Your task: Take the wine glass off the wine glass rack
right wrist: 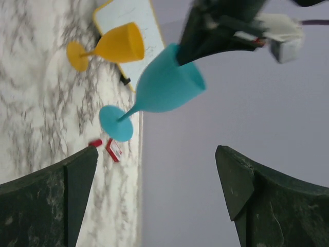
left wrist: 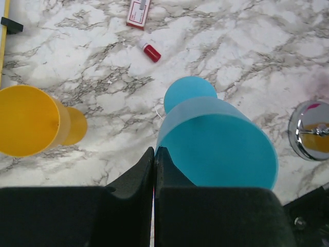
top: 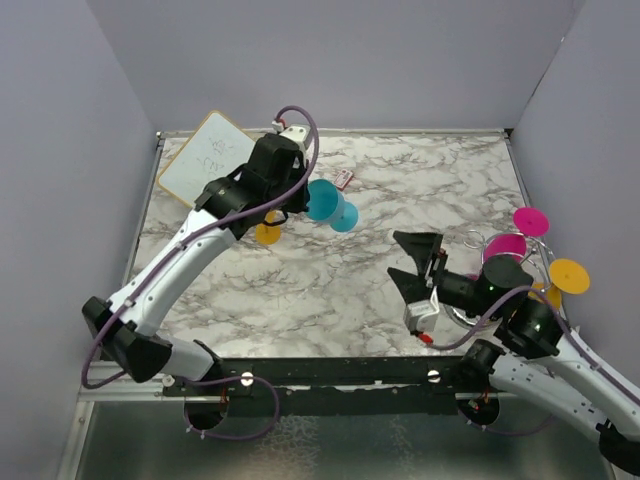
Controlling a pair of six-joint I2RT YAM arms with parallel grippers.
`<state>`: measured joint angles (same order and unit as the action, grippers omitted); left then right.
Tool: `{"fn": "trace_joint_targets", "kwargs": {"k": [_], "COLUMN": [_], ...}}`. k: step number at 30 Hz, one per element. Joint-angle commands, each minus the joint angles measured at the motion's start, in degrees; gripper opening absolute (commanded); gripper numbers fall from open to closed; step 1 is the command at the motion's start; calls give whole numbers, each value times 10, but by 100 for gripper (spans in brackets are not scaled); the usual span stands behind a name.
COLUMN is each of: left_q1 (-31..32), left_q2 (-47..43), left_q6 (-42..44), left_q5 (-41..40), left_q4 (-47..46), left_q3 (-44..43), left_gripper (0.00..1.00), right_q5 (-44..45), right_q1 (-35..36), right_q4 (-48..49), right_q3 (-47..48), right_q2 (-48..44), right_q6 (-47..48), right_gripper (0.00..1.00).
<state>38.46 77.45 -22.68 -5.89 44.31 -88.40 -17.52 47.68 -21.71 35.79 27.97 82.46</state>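
Note:
My left gripper (top: pixel 300 207) is shut on the rim of a teal wine glass (top: pixel 332 206) and holds it tilted above the table, foot pointing away from the arm. The glass fills the left wrist view (left wrist: pixel 216 149), with my left gripper's (left wrist: pixel 154 152) jaws pinched on its wall. It also shows in the right wrist view (right wrist: pixel 164 85). The wine glass rack (top: pixel 472 239) stands at the right; its shiny round base (left wrist: pixel 308 131) shows in the left wrist view. A pink glass (top: pixel 507 246) and a yellow glass (top: pixel 567 276) hang on it. My right gripper (top: pixel 415 262) is open and empty, left of the rack.
A yellow wine glass (top: pixel 268 233) stands on the marble table under the left arm; it also shows in the left wrist view (left wrist: pixel 28 121). A whiteboard (top: pixel 205 155) lies at the back left. A small red-and-white box (top: pixel 343 178) and a red cap (left wrist: pixel 151 52) lie behind the teal glass.

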Motion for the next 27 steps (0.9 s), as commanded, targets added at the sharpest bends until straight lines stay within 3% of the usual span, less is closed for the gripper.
{"fn": "trace_joint_targets", "kwargs": {"k": [1, 5, 9, 16, 27], "left_q1": [-6, -11, -28, -76, -84], "left_q2": [73, 120, 152, 179, 189], "left_q6": [26, 34, 40, 37, 37], "left_q5": [-54, -77, -80, -46, -56], "left_q4": [-24, -38, -51, -57, -29], "left_q3": [-18, -15, -19, -11, 14], "left_gripper": [0, 0, 0, 0, 0], "right_q5": [-8, 48, 125, 152, 173], "right_q1": [4, 4, 4, 4, 4], "right_q4": [104, 70, 37, 64, 74], "right_q3": [118, 230, 298, 287, 279], "right_q2": [57, 130, 181, 178, 177], "right_q6": [-376, -537, -622, -646, -633], "right_gripper": [99, 99, 99, 99, 99]}}
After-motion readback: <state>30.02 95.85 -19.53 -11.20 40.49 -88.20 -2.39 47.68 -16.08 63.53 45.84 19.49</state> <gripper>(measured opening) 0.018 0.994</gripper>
